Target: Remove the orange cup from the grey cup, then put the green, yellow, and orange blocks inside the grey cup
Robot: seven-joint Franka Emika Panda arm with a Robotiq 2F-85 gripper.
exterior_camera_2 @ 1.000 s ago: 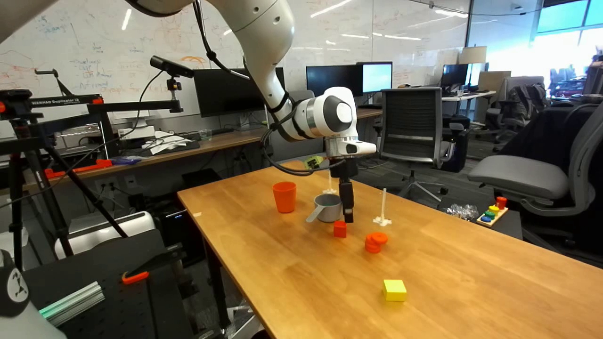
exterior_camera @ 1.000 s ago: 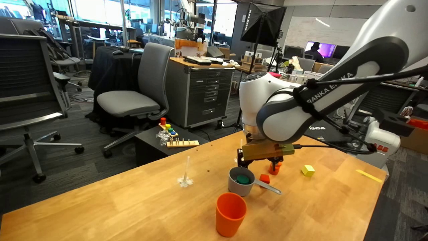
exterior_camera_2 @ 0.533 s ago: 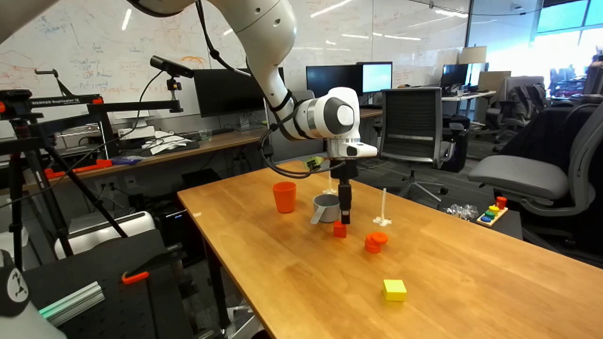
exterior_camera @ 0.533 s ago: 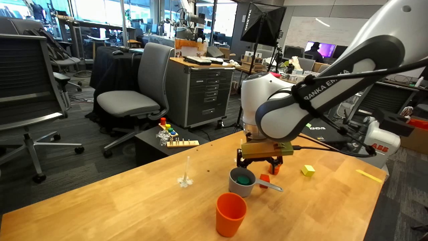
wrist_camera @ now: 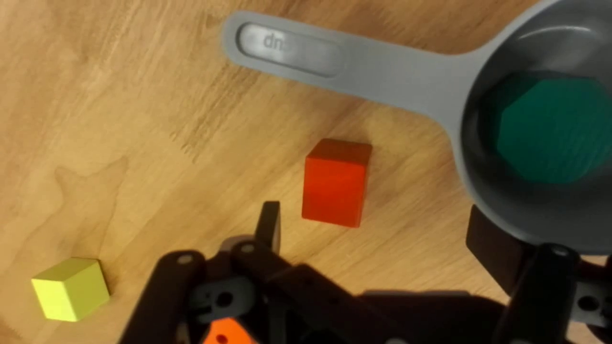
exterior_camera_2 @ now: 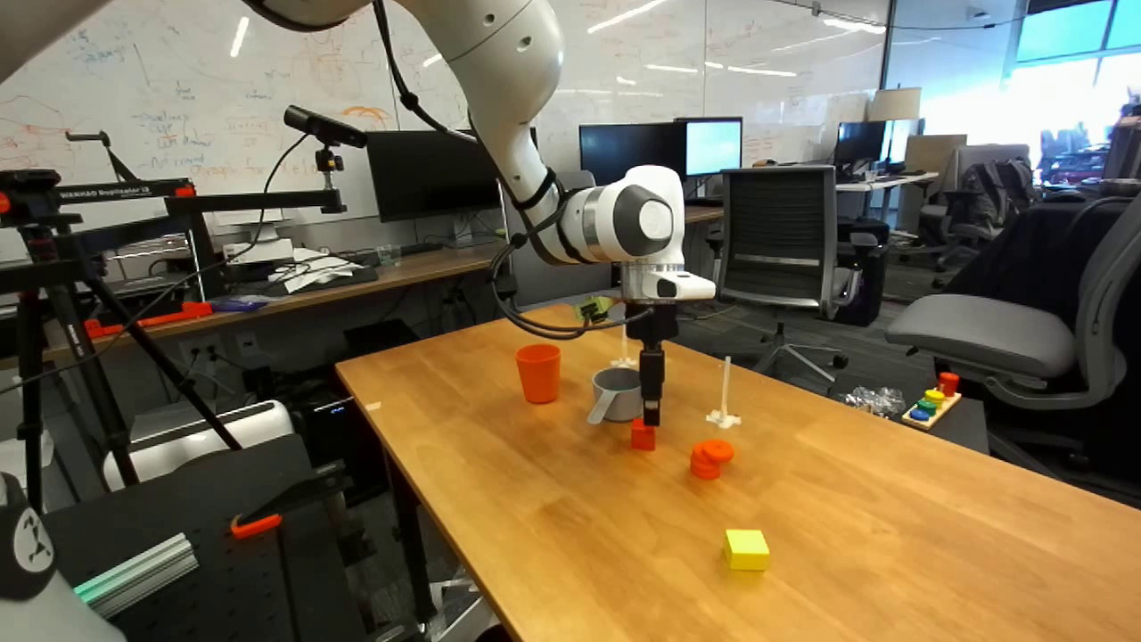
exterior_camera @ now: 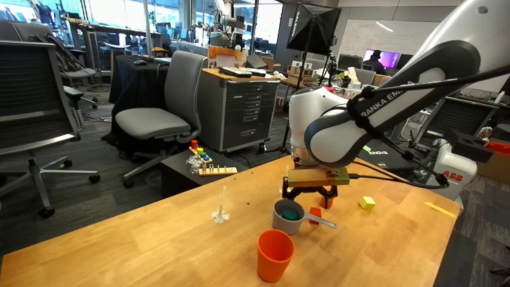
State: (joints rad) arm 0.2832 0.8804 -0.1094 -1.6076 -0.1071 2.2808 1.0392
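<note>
The grey cup, with a long handle, stands upright and holds the green block. Beside it on the table lies the orange block, below the cup's handle in the wrist view. The yellow block sits apart, farther off. The orange cup stands upright and separate from the grey cup. My gripper is open and low near the orange block, with nothing held. One finger is left of that block; the other reaches partly under the grey cup's rim, and I cannot tell whether they touch.
Orange discs lie stacked near the gripper, partly hidden behind it in an exterior view. A thin upright rod is taped to the table, and another rod stands farther back. The table edge runs past the yellow block.
My gripper has turned and shifted slightly toward the orange block. The grey cup has moved a little and its handle has swung slightly. The blocks and the orange cup stay put.
</note>
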